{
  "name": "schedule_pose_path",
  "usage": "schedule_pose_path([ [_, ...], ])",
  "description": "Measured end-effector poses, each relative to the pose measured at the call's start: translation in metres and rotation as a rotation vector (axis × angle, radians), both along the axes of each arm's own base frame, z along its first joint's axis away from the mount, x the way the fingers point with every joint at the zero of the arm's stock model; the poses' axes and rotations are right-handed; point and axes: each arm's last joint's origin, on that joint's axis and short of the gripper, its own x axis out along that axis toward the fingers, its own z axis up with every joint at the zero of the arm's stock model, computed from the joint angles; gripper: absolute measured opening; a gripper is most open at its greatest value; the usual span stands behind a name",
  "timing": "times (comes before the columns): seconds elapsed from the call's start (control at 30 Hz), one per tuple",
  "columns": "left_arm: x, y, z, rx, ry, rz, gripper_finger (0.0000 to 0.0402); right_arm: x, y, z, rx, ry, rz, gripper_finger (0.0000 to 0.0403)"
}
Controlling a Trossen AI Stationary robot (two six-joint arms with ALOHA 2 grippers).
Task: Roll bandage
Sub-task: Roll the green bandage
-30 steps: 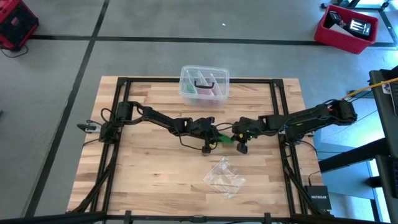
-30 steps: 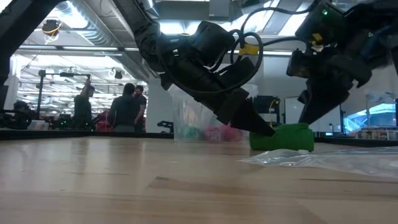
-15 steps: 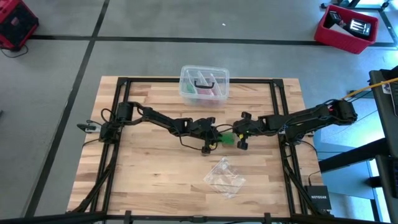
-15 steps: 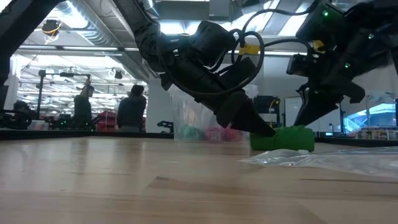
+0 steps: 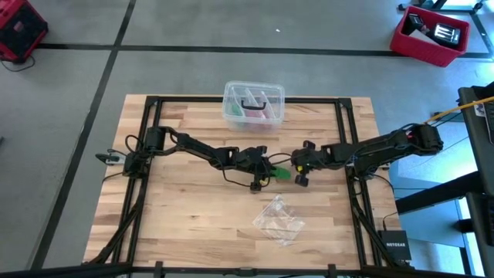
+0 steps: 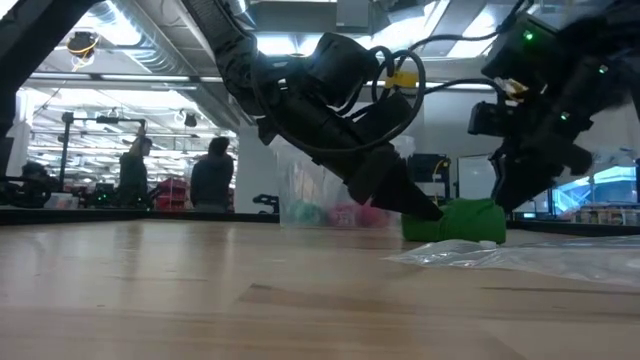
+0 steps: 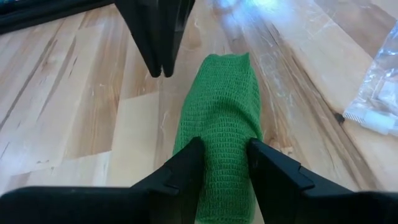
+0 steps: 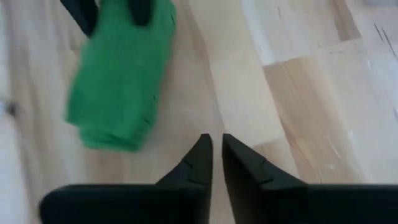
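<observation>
We see the bandage point(image 5: 281, 173) near the middle of the high view, a little right of center, lying on the wooden table point(image 5: 185, 224). It is a fat green roll — soft and knitted, with one end looking a bit loose.

The left gripper point(image 7: 225, 155) has the roll between its two dark fingers point(image 7: 184, 167). In the left wrist view the fingers press on both sides of the green cloth, so the jaws are part way open and closed on the bandage. In the low view this gripper point(image 6: 415, 208) comes down from the upper left of the frame and its tip meets the roll point(image 6: 455, 221) at the table top.

The right gripper point(image 8: 213, 155) is just beside the roll, not touching it. In the right wrist view its two fingers point(image 8: 194, 163) stand almost together with only a thin gap between them, and nothing is in that gap — only bare wood shows past them. The green roll point(image 8: 118, 74) lies in the upper left of that frame, apart from the tips. In the high view this gripper point(image 5: 301, 171) sits just right of the bandage.

A clear plastic box point(image 5: 253, 104) with pink and dark things inside stands at the top middle of the table in the high view. A crinkly clear bag point(image 5: 279, 220) lies lower down, below the bandage.

Far back in the low view, at the left of the frame, people point(image 6: 212, 177) stand in the room.
</observation>
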Motion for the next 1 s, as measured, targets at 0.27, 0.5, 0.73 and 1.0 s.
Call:
schedule_pose_path([
  [0.27, 0.0, -0.027, 0.0, 0.076, 0.005, -0.004, 0.012, 0.012, 0.003, 0.017, 0.106, -0.053, 0.034, 0.0131],
  [0.5, -0.001, -0.044, 0.002, 0.098, -0.005, -0.037, 0.012, 0.021, 0.01, 0.037, 0.286, -0.109, 0.139, 0.016],
  [0.73, -0.004, -0.063, -0.001, 0.104, 0.017, -0.071, 0.012, 0.017, 0.02, 0.025, 0.374, -0.09, 0.141, 0.0154],
  [1.0, -0.005, -0.065, -0.002, 0.119, 0.012, -0.037, 0.012, 0.019, 0.042, 0.027, 0.323, -0.143, 0.195, 0.0147],
])
